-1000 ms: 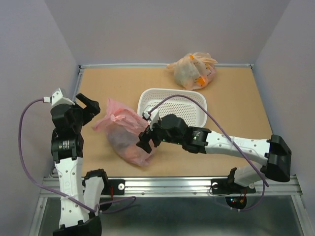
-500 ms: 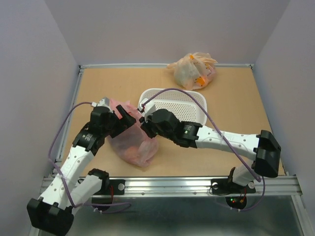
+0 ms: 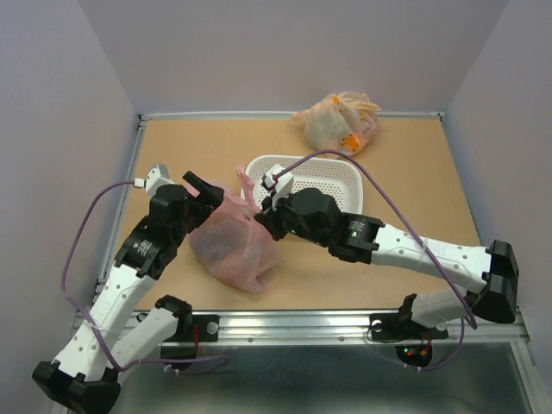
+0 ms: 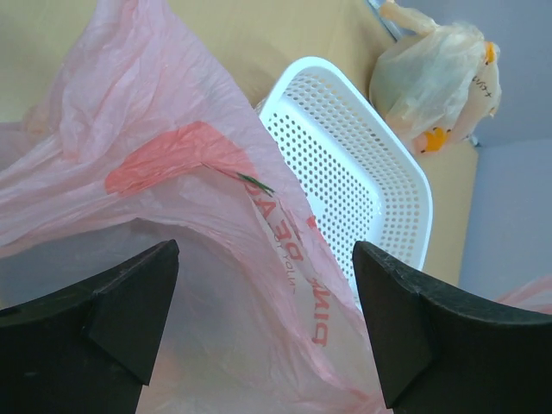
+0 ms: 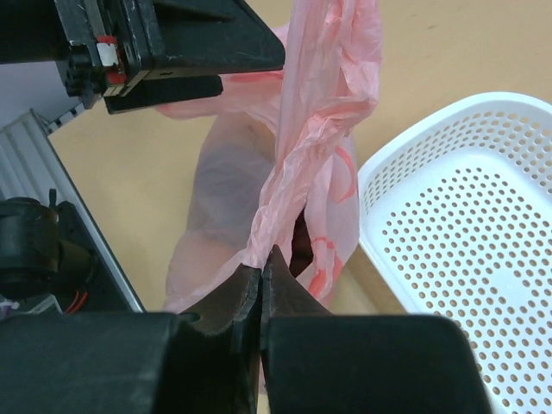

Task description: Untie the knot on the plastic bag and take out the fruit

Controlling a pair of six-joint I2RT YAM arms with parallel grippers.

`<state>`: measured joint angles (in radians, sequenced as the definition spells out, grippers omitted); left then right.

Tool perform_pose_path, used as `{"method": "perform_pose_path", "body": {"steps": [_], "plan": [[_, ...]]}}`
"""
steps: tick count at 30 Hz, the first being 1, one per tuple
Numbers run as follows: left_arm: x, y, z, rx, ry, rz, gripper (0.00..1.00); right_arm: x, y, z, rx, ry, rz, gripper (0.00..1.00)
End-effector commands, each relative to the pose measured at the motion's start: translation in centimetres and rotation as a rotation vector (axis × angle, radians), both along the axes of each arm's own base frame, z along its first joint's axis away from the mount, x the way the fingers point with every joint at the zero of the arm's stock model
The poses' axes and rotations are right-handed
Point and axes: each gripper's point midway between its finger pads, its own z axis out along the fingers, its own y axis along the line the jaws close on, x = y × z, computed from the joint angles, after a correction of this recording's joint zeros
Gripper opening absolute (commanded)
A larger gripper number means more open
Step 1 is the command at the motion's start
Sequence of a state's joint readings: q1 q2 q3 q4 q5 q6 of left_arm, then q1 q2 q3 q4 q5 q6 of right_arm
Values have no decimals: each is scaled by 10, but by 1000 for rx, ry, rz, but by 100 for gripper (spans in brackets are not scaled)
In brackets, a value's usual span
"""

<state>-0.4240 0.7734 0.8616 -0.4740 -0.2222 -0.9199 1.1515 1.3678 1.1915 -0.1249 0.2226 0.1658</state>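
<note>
Left of centre on the tabletop [image 3: 414, 207], just beside the white basket [image 3: 338, 185]: plastic bag [image 3: 231, 248], slumped. Right pincer [image 5: 261, 266] clenched on the bag's twisted pink strand [image 5: 297, 164], drawn up from its top. Left pincer [image 4: 263, 285] spread wide, straddling crinkled plastic at the bag's upper left.

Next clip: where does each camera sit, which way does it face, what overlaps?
Top external: above and behind the bases, facing down; both arms, plastic bag, basket, orange-beige bag.
Left wrist: looks past the open left gripper at bag and basket.
Right wrist: looks along the right gripper, shut on the bag's twisted handle.
All share bag and basket.
</note>
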Motion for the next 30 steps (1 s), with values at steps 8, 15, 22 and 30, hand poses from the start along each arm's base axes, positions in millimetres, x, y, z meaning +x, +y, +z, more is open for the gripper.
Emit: {"method": "perform_pose_path", "body": {"steps": [8, 15, 22, 30], "plan": [[0, -37, -40, -146, 81, -43, 86, -13, 9, 4, 80, 4, 81, 1], [11, -49, -65, -123, 114, -33, 84, -21, 17, 0, 104, 23, 132, 1], [15, -44, -92, -76, 152, 6, 66, -25, 15, 6, 127, 23, 145, 1], [9, 6, -38, 139, 74, 105, 0, -11, -7, -25, 71, 27, 17, 1]]}}
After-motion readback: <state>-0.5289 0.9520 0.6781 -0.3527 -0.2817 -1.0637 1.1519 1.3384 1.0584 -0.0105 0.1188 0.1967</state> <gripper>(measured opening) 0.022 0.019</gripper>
